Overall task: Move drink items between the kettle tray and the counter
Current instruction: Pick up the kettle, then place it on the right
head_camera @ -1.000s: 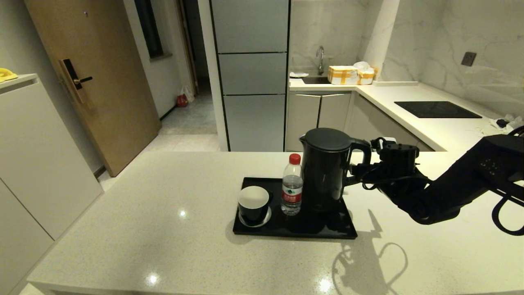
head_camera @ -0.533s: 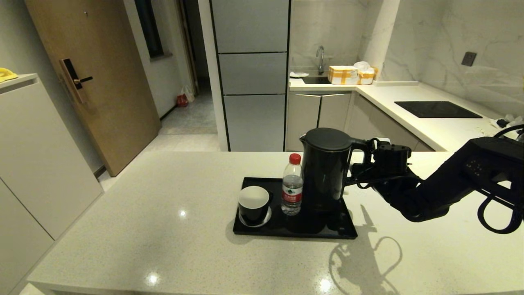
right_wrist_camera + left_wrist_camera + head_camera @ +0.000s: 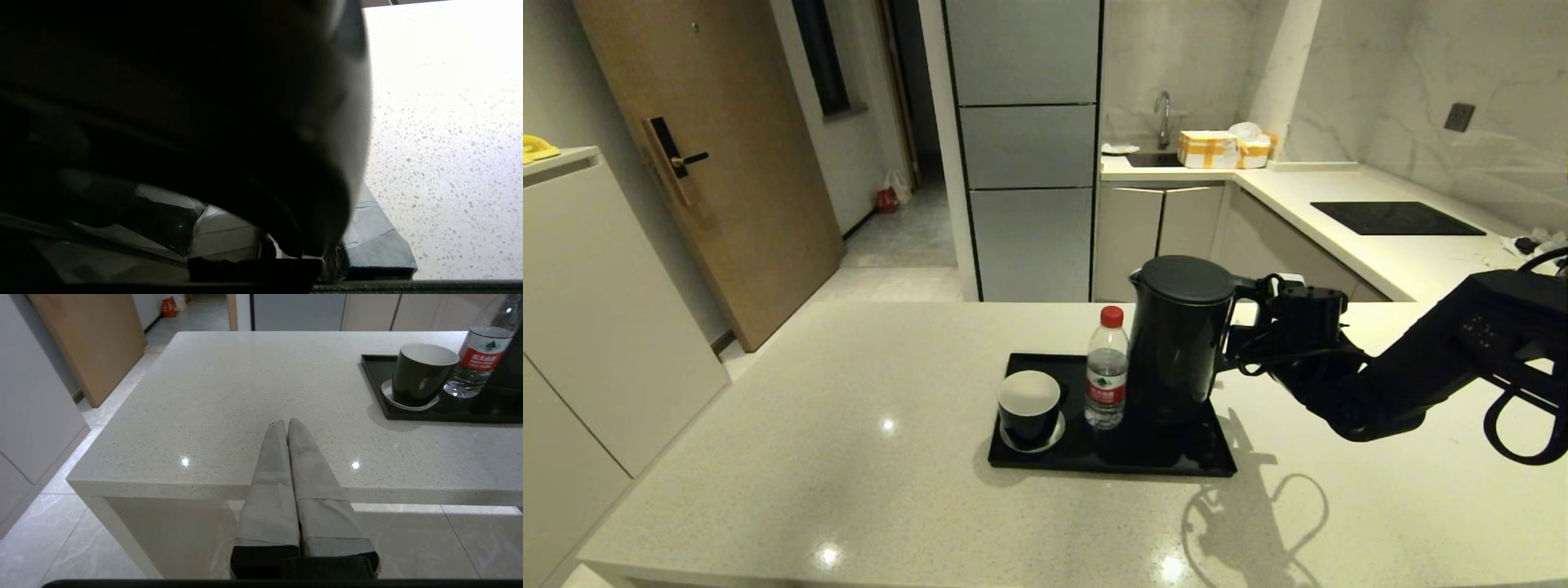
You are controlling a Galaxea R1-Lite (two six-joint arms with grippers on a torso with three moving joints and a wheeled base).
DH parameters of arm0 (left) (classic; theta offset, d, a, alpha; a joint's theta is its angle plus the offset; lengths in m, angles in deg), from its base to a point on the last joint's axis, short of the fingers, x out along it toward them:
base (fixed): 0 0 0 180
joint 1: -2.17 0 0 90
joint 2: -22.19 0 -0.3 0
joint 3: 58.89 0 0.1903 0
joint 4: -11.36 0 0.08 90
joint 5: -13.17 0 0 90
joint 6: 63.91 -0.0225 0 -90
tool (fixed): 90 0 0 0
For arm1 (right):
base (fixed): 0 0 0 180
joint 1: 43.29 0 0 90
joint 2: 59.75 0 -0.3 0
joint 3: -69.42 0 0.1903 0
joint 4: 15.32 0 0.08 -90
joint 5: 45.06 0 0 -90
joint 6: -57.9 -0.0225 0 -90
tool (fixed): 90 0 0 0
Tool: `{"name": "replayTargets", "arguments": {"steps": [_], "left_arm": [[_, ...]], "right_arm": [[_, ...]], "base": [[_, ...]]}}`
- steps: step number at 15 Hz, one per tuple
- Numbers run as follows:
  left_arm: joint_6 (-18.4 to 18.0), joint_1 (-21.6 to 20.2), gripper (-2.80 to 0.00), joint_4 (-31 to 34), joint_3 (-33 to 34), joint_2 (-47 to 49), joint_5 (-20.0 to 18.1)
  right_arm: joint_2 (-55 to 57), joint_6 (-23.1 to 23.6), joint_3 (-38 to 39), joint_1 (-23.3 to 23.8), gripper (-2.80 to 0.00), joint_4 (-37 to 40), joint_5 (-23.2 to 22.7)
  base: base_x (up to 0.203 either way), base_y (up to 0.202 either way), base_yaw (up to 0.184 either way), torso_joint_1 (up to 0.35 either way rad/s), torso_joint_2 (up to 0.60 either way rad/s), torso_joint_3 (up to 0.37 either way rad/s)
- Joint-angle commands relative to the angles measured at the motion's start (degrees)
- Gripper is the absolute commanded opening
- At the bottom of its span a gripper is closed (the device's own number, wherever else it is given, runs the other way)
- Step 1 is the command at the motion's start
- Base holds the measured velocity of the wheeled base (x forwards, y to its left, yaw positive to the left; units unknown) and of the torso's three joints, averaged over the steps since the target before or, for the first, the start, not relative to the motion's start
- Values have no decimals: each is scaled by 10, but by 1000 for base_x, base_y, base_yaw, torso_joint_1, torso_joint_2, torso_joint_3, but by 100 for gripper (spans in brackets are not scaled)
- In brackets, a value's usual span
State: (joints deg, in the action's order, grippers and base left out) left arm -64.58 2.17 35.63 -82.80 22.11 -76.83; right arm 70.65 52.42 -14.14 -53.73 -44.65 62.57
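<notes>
The tall black kettle (image 3: 1176, 343) stands at the right end of the black kettle tray (image 3: 1111, 463) on the off-white counter (image 3: 849, 425). My right gripper (image 3: 1245, 322) reaches in from the right and is shut on the kettle's loop handle (image 3: 245, 143), which fills the space between its taped fingers (image 3: 380, 249). The kettle's underside and the base disc are hidden. The red-capped water bottle (image 3: 1106, 380) stands mid-tray, and the black mug (image 3: 1027, 408) is at the left end. My left gripper (image 3: 286, 424) hangs shut and empty off the counter's near edge.
The mug sits on a small white saucer (image 3: 1055, 437). A cabinet stands at far left beyond the counter's left edge. A back counter with a black cooktop (image 3: 1396, 218) lies behind my right arm. Bare counter surrounds the tray.
The right gripper closed in on the kettle handle from the right. The kettle has since shifted slightly to the right on the tray. Bottle and mug have not moved.
</notes>
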Motion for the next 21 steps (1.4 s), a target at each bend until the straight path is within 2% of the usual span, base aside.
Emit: {"name": "replayTargets", "arguments": {"steps": [1, 3, 5, 9, 11, 16, 18, 21], "left_arm": [[0, 0, -280, 0, 0, 0, 0], [0, 0, -280, 0, 0, 0, 0], [0, 0, -280, 0, 0, 0, 0], [0, 0, -280, -1, 1, 1, 0], [-9, 0, -280, -1, 1, 1, -1], [-9, 0, -280, -1, 2, 1, -2], [-9, 0, -280, -1, 2, 1, -2], [-10, 0, -280, -1, 2, 0, -2]], "right_arm": [[-10, -1, 1, 0, -280, -3, 2], [-23, -2, 4, 0, -280, 2, 3], [-91, -4, 7, 11, -280, 35, 5], [-200, -5, 2, 68, -280, 140, -5], [-213, -5, 13, 108, -280, 152, -7], [-201, -6, 84, 199, -280, 144, -56], [-188, -6, 110, 212, -280, 129, -69], [-129, 25, 166, 234, -280, 8, -86]], "base": [[0, 0, 0, 0, 0, 0], [0, 0, 0, 0, 0, 0], [0, 0, 0, 0, 0, 0], [0, 0, 0, 0, 0, 0], [0, 0, 0, 0, 0, 0], [0, 0, 0, 0, 0, 0], [0, 0, 0, 0, 0, 0], [0, 0, 0, 0, 0, 0]]}}
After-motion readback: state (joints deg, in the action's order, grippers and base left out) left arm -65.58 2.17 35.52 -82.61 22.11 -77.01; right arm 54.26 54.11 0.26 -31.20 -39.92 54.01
